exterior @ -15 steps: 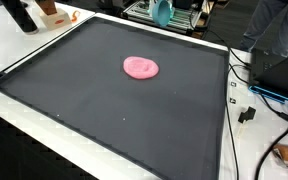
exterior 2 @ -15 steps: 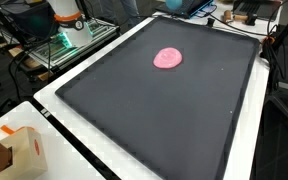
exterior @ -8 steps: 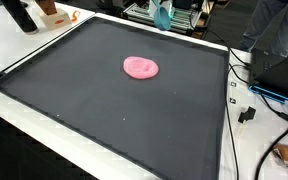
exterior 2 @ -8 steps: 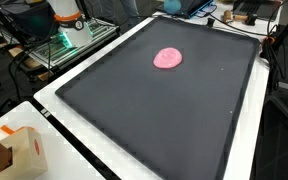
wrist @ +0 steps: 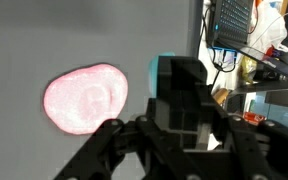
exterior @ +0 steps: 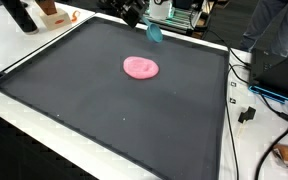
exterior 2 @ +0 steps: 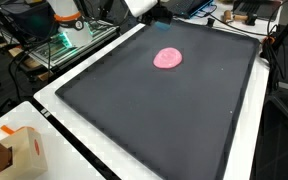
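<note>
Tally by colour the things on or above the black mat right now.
Pink: 1, the pink blob lying on the mat.
Teal: 1, the teal object between the jaws.
Total: 2

Mat (exterior: 104, 110): black, raised rim, covers most of the bench.
Bench (exterior: 4, 50): white, shows around the mat.
Box (exterior 2: 14, 150): cardboard, on a bench corner, off the mat.
Cables (exterior: 246, 100): beside the mat's edge.
Rack (exterior 2: 59, 45): wire, beside the bench.
</note>
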Tool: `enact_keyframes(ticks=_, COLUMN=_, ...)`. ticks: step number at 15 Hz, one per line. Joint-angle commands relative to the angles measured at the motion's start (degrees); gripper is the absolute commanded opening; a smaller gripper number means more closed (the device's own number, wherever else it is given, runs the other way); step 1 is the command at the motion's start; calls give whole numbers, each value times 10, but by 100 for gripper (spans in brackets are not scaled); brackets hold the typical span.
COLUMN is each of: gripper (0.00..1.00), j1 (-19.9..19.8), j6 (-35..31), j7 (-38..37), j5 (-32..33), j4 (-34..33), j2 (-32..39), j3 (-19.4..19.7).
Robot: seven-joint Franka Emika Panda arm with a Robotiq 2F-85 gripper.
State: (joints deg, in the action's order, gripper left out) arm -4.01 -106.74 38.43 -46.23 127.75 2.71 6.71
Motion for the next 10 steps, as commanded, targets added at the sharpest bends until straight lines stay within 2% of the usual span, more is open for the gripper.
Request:
enact_keyframes(ticks=1, gripper=26, j1=-16, j6=-25, j7=33, j5=-52, j4=9, j2=34, j3=-3)
enact_keyframes(ticks=10, gripper=26, j1=-30, j6=-72, j7=71, j5=-127, j4=0, j2=102, j3=-10)
